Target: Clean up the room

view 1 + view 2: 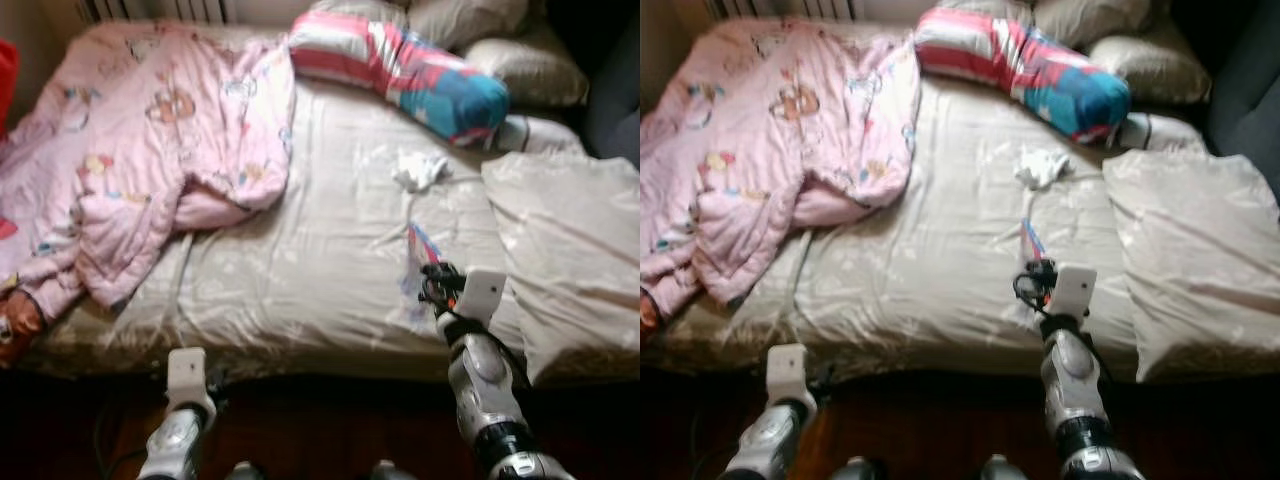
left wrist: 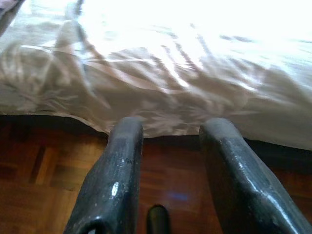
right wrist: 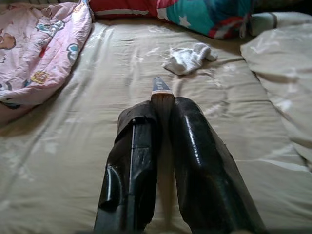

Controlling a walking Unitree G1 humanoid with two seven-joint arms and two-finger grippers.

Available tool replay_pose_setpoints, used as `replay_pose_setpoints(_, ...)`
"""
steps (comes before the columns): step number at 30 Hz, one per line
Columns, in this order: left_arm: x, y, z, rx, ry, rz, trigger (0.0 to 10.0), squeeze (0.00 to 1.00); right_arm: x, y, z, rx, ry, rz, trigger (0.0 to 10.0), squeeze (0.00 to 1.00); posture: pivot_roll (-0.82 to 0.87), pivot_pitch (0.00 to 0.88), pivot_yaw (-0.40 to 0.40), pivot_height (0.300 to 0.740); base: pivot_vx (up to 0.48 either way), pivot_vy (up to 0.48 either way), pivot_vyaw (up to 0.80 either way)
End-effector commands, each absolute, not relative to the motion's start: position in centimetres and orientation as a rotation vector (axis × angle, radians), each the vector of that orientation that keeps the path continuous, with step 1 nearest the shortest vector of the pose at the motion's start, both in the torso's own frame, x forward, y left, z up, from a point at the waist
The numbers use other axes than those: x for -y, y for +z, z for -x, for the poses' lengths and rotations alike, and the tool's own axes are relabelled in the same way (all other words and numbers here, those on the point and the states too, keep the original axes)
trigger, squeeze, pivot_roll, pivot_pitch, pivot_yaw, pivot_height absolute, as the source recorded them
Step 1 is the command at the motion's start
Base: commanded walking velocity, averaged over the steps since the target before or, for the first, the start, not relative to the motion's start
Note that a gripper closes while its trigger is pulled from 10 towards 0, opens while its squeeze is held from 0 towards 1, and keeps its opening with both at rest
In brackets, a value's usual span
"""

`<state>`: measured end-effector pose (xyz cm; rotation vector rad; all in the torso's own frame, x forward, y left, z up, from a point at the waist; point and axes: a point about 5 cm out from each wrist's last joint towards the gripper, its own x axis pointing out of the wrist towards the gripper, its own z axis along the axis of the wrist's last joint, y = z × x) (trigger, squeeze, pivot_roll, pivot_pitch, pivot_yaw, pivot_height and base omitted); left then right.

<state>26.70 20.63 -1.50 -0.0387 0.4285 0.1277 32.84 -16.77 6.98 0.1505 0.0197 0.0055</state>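
My right gripper (image 3: 163,111) reaches out over the bed's beige sheet (image 1: 300,260), shut on a thin flat packet (image 3: 161,90) with red and blue stripes (image 1: 421,246). The packet sticks out past the fingertips, well above the sheet. Beyond it lies a crumpled white sock (image 1: 420,168). My left gripper (image 2: 170,129) is open and holds nothing. It hangs low over the wooden floor (image 2: 44,170), pointing at the bed's near edge.
A rumpled pink quilt (image 1: 150,140) covers the bed's left half. A red, white and blue striped pillow (image 1: 400,65) lies at the head beside beige pillows (image 1: 530,65). A folded beige duvet (image 1: 570,250) lies on the right.
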Motion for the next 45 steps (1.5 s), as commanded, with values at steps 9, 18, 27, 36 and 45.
replay_pose_setpoints(9, -20.3, -2.4, -25.8, -0.466, 0.132, 0.055, 10.0, 0.00, 16.9, 7.5, -33.0, 0.014, 0.001, -0.146, 10.0, 0.00, -0.04, 0.214, -0.040, 0.740, 0.000, -0.277, 0.00)
replay_pose_setpoints(18, -20.1, -2.0, -26.2, -0.447, 0.118, 0.055, 10.0, 0.00, 16.9, 7.5, -33.0, 0.012, 0.006, -0.147, 10.0, 0.00, -0.04, 0.215, -0.039, 0.740, 0.000, 0.000, 0.00)
replay_pose_setpoints(27, -19.9, -1.9, -26.4, -0.443, 0.108, 0.059, 10.0, 0.00, 16.6, 7.5, -33.0, 0.014, 0.031, -0.149, 10.0, 0.00, -0.04, 0.216, -0.039, 0.740, 0.000, 0.000, 0.00)
replay_pose_setpoints(36, -19.9, -1.9, -26.4, -0.439, 0.111, 0.062, 10.0, 0.00, 15.8, 7.6, -33.0, 0.019, 0.095, -0.134, 10.0, 0.00, -0.04, 0.216, -0.040, 0.740, 0.000, 0.000, 0.00)
replay_pose_setpoints(45, -19.8, -1.9, -26.4, -0.436, 0.107, 0.063, 10.0, 0.00, 15.3, 7.7, -32.8, 0.027, 0.145, -0.114, 10.0, 0.00, -0.04, 0.213, -0.040, 0.740, 0.112, 0.000, 0.00)
